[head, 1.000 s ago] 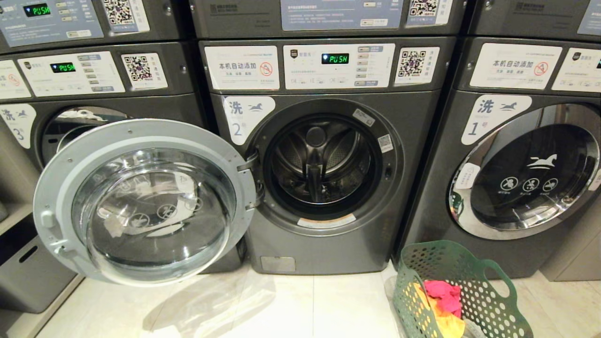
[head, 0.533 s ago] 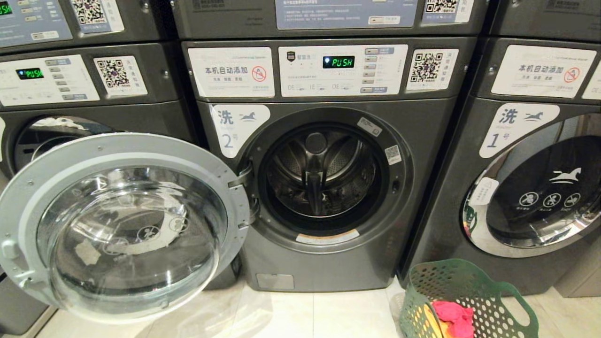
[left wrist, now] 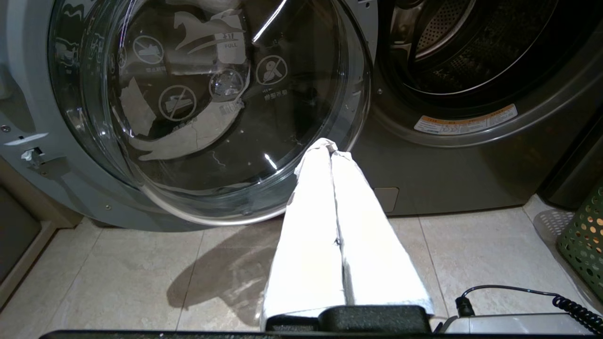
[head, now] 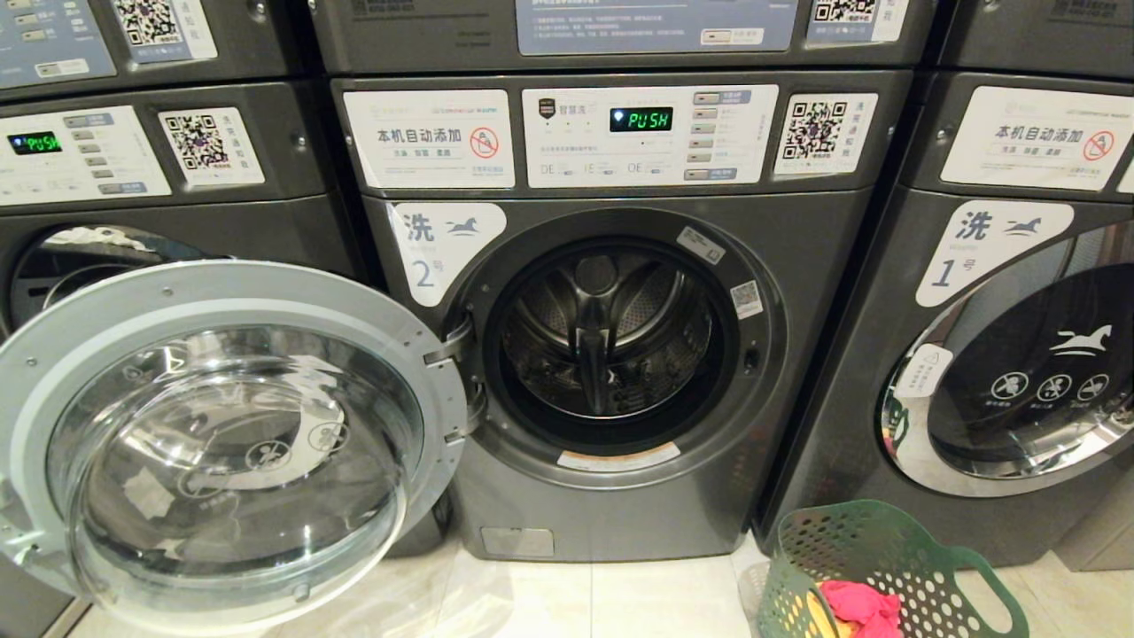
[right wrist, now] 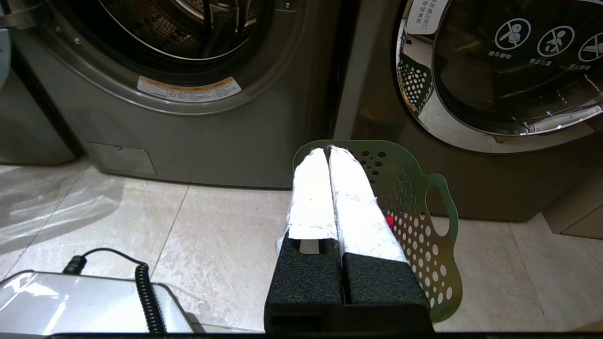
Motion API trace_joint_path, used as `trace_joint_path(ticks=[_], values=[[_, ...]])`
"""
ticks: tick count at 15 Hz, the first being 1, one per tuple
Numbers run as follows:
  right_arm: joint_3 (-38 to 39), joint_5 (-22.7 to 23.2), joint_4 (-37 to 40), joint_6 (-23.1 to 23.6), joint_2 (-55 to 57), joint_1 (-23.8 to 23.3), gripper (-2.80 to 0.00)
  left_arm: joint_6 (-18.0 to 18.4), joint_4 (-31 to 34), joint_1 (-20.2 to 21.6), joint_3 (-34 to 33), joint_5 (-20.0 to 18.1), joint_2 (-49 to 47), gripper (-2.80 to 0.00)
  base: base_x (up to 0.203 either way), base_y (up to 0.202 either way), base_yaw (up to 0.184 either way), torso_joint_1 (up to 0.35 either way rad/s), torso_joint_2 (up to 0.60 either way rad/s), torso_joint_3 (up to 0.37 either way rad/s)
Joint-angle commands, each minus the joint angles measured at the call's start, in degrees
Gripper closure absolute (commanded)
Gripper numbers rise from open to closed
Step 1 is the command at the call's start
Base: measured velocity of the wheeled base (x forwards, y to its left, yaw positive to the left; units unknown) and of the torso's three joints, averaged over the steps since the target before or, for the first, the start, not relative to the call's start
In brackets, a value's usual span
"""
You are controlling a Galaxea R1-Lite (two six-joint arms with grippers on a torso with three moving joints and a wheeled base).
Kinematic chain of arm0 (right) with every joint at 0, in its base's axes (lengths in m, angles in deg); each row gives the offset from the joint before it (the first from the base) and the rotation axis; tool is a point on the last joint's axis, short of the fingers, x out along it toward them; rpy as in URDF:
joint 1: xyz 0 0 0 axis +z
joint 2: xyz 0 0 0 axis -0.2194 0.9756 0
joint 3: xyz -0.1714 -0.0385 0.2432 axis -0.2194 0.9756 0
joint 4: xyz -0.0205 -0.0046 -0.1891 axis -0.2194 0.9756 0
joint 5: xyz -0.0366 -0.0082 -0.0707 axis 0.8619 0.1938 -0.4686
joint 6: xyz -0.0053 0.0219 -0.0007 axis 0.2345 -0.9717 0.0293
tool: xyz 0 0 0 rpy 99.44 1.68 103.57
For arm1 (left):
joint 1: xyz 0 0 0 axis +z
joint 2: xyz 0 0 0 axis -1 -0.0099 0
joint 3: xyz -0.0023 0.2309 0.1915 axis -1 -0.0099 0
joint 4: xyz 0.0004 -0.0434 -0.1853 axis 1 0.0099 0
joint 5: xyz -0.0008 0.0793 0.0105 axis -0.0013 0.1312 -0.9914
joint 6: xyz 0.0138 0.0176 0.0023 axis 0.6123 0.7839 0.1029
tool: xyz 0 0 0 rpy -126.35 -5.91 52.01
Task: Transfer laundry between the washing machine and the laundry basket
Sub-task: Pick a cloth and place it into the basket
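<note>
My left gripper [left wrist: 330, 147] is pressed fully shut, white-wrapped fingers [left wrist: 311, 212] together, nothing in it, hanging low over the tile floor [left wrist: 118, 273] just in front of the open door [left wrist: 207, 103]. My right gripper [right wrist: 328, 150] is the same: closed tight, empty, aimed at the laundry basket [right wrist: 424, 207], which sits on the floor by machine 1 [head: 974, 354]. Neither arm shows in the head view, so both look parked, probably so nothing catches while I line up. Washing machine 2 [head: 620, 505] is dead ahead, door swung wide to my left, drum [head: 611, 328] looks empty, display reads PUSH. The laundry [head: 859, 607] is in the basket: pink-red piece on top, yellow-orange one under it; can't see any grey-green ones. My guess: loading basket to drum, not yet begun, and the right claw is nearest, so it likely opens first.
</note>
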Motion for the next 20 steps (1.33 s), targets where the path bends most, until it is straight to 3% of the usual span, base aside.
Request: trace_joint_path(ticks=[1, 20], values=[[0.0, 0.0, 0.1, 0.0, 0.0, 0.0, 0.00, 0.0, 0.0, 0.0, 0.0, 0.0, -0.1, 0.00, 0.000, 0.000, 0.000, 0.000, 0.00, 0.000], [0.0, 0.0, 0.1, 0.0, 0.0, 0.0, 0.00, 0.0, 0.0, 0.0, 0.0, 0.0, -0.1, 0.00, 0.000, 0.000, 0.000, 0.000, 0.00, 0.000]])
